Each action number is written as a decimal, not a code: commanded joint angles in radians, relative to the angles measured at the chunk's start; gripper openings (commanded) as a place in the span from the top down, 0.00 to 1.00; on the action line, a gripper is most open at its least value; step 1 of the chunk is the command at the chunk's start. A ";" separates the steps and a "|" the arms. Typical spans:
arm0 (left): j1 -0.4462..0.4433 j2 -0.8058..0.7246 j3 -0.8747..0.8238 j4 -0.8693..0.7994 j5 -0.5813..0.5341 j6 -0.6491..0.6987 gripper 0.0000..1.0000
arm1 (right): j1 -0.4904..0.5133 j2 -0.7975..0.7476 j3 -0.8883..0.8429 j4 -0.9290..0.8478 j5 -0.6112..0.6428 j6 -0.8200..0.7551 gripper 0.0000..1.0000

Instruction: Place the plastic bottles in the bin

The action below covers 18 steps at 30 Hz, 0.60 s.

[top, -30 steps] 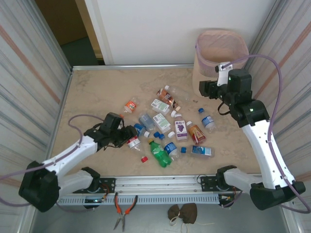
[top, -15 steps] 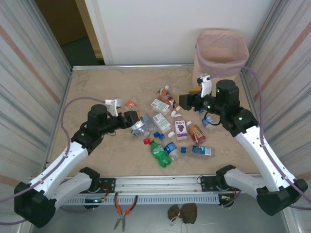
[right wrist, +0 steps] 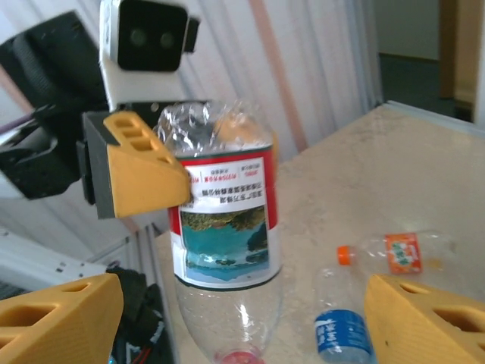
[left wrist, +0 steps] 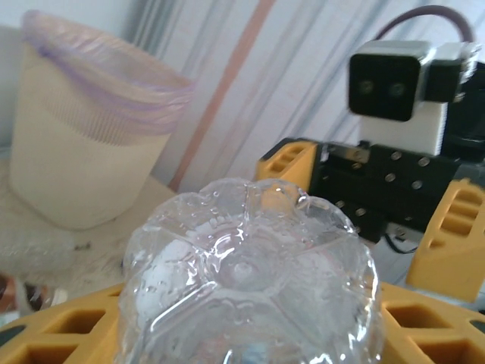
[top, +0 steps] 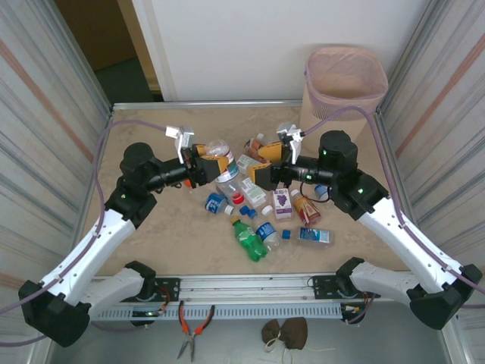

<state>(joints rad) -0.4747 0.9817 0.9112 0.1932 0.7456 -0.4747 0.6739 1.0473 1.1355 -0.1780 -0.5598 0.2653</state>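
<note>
— What has moved since a second ago?

— Both arms. The left gripper (top: 214, 161) was down in the pile toward 7 o'clock. It has carried a bottle (top: 218, 146) up toward 12 o'clock. The right gripper (top: 261, 165) was beside the bin (left wrist: 76, 167) and has swung toward 9 o'clock. The two now face each other, just apart.

— Where is that bottle?

— Left of the worktop's (top: 151, 129) middle, at the 11 o'clock edge of the loose bottles (top: 282, 203). The bin stands well apart from it, in the 1 o'clock corner.

— Which way does it point?

— Its long axis is near upright, and it is upside down. The right wrist view has the red cap (right wrist: 235, 355) at the bottom and the clear ribbed base at the top. The red-banded label (right wrist: 227, 220) sits between them. The left wrist view looks almost straight onto that base. The cap runs to the picture's edge, but it clears the worktop.

— And the jaws?

— The left jaws are clamped on the bottle across its body, one yellow finger (right wrist: 144, 174) pressed against its side. They reach toward 3 o'clock. The right jaws stand wide apart and hold nothing. They reach toward 9 o'clock, with the bottle just in front of them.

— What about the rest?

— They lie on their sides in the middle of the worktop, pointing every way.
</note>
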 commanded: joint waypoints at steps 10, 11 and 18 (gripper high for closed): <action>-0.027 0.020 0.103 0.087 0.160 0.096 0.42 | 0.109 0.121 0.140 0.020 -0.076 -0.097 0.11; -0.027 0.025 0.108 0.089 0.167 0.096 0.42 | 0.113 0.127 0.144 0.020 -0.077 -0.105 0.11; -0.038 0.048 0.131 0.095 0.181 0.103 0.42 | 0.122 0.152 0.159 -0.001 -0.106 -0.141 0.15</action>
<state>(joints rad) -0.5049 1.0275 1.0103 0.2451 0.8982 -0.3969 0.7864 1.1923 1.2518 -0.1692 -0.6266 0.1642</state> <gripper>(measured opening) 0.583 0.854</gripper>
